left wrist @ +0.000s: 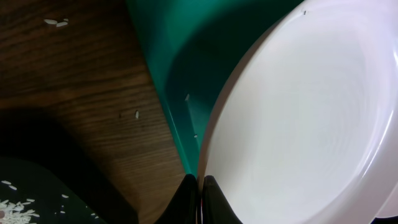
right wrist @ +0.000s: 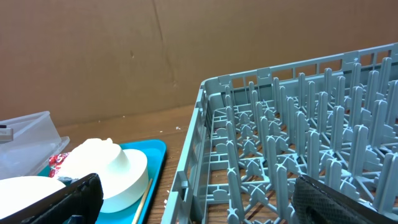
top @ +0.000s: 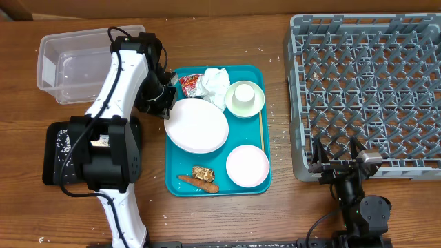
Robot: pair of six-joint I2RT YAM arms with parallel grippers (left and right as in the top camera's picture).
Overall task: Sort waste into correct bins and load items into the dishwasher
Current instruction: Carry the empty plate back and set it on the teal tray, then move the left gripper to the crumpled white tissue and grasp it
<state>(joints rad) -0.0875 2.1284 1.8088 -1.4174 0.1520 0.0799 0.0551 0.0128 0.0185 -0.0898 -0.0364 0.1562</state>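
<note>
Left end effector (left wrist: 199, 198) pinches the plate (left wrist: 298, 112) rim, a grip obscured overhead.

The tray (top: 179, 162) lies mid-table. On it, the large plate (top: 196, 125) sits left of centre, the cup (top: 244, 98) at the far right and the small plate (top: 247, 166) at the near right. The napkin (top: 216, 83) and wrapper (top: 191, 84) lie along its far edge, the carrot (top: 198, 184) along its near edge. The rack (top: 365, 96) stands to the right, the clear tub (top: 69, 62) far left and the bin (top: 52, 169) near left. My left gripper (top: 167, 103) meets the large plate's left rim and seems to be pinching it.
</note>
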